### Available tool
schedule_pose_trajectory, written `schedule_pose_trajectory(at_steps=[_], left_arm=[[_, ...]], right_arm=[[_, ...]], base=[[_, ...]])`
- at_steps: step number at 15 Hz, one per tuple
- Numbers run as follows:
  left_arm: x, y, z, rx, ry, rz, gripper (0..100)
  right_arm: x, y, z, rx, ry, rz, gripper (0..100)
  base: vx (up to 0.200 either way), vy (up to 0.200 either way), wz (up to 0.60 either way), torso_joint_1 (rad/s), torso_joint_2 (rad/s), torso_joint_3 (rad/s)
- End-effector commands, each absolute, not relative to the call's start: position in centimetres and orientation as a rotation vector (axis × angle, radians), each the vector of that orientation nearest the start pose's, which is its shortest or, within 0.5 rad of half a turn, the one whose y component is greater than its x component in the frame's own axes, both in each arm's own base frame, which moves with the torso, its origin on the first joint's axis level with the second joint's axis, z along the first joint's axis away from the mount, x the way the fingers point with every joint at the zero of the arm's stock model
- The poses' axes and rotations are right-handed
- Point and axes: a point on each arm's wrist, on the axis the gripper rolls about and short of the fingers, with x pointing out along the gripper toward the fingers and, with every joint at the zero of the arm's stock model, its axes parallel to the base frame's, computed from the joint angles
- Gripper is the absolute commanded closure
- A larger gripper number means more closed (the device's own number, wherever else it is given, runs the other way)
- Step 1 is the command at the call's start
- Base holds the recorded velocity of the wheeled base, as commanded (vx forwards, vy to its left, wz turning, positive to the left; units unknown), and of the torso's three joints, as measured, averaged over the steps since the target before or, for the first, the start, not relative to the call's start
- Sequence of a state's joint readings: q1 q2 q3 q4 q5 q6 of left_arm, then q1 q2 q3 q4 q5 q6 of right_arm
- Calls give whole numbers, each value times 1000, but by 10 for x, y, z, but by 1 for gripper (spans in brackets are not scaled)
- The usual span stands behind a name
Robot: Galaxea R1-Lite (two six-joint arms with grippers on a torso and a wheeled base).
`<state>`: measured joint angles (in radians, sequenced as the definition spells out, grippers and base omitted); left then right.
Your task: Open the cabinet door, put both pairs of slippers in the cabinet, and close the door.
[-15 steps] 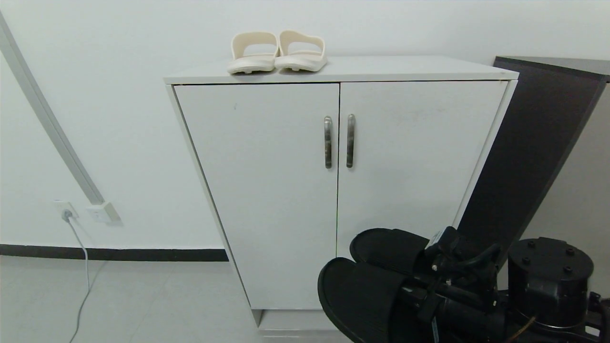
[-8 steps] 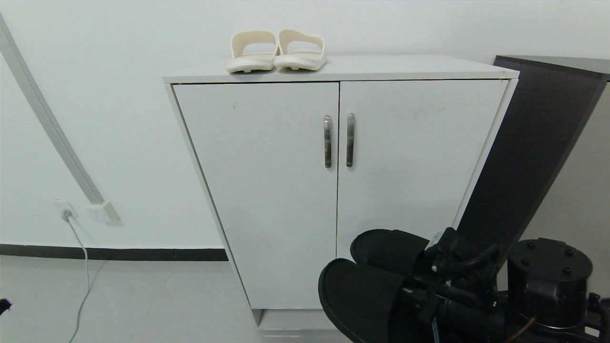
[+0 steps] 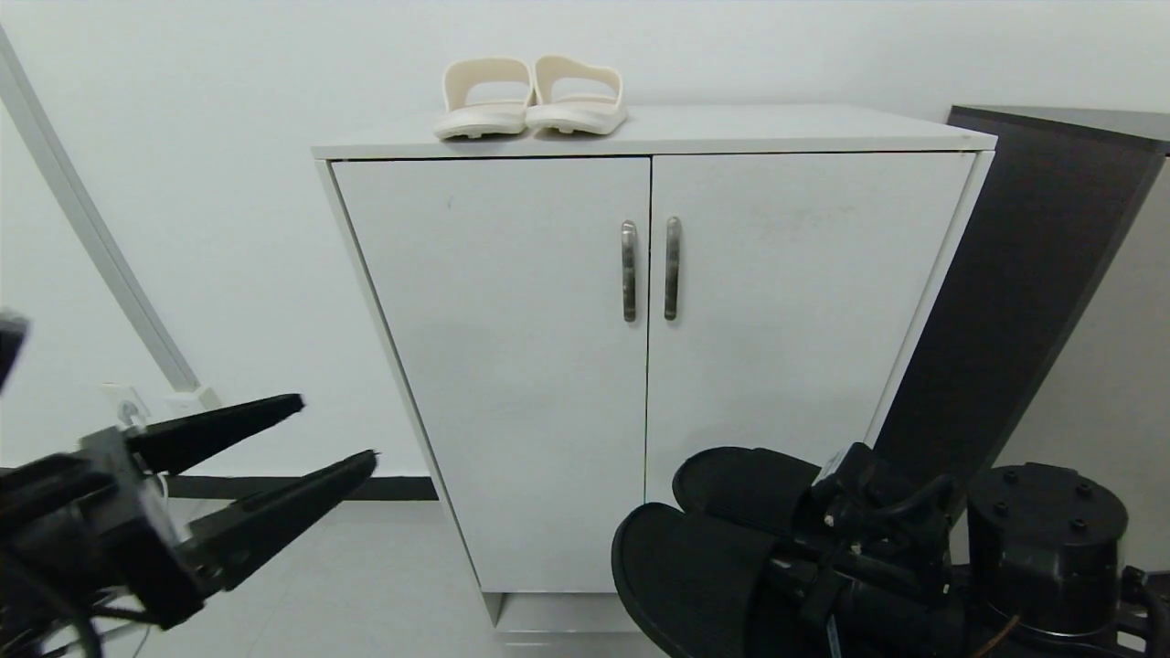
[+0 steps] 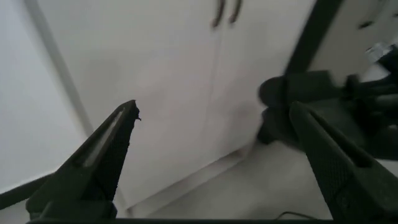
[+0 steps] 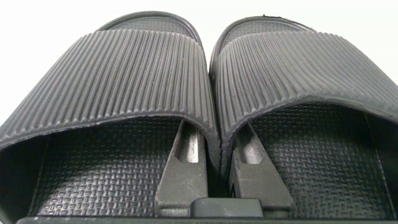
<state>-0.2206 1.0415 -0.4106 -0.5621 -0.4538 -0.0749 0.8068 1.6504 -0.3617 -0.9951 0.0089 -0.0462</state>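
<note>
Head view, starting left of the cabinet (image 3: pixel 512 384): my left gripper (image 3: pixel 338 427) hangs low, level with the cabinet's lower half and apart from its side, with both dark fingers spread wide and nothing between them. From the left wrist view the same spread fingers frame the cabinet's front. On the cabinet's top, above the left door (image 3: pixel 512 366), the cream slippers (image 3: pixel 530 100) sit side by side, toes at the front edge. Both doors are shut, and the two metal handles (image 3: pixel 629 271) stand upright just beside each other at the middle seam. Before the foot of the right door (image 3: pixel 786 302) hang the black slippers (image 3: pixel 722 539), soles facing the cabinet. My right gripper (image 5: pixel 219 171) is clamped on them, one finger inside each slipper, pinching their inner walls together. Just right of the cabinet stands a dark panel (image 3: pixel 1024 274)
</note>
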Motion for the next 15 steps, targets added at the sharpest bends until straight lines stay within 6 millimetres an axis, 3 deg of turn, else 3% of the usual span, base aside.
schedule_pose_trajectory(at_steps=[1, 7, 10, 12, 15], left_arm=[[162, -73, 220, -111, 133, -819, 0], [222, -123, 252, -142, 23, -1005, 0], [234, -149, 274, -214, 70, -1125, 0], [247, -159, 275, -213, 110, -1168, 0], [281, -179, 272, -215, 126, -1183, 0]], right_arm=[[168, 176, 123, -161, 257, 815, 100], [169, 177, 125, -164, 240, 815, 100], [170, 178, 125, -166, 241, 811, 100], [169, 177, 126, -164, 235, 811, 100], [169, 176, 124, -167, 243, 809, 100]], base=[[0, 0, 0, 0, 0, 0], [0, 0, 0, 0, 0, 0], [0, 0, 0, 0, 0, 0], [0, 0, 0, 0, 0, 0], [0, 0, 0, 0, 0, 0]])
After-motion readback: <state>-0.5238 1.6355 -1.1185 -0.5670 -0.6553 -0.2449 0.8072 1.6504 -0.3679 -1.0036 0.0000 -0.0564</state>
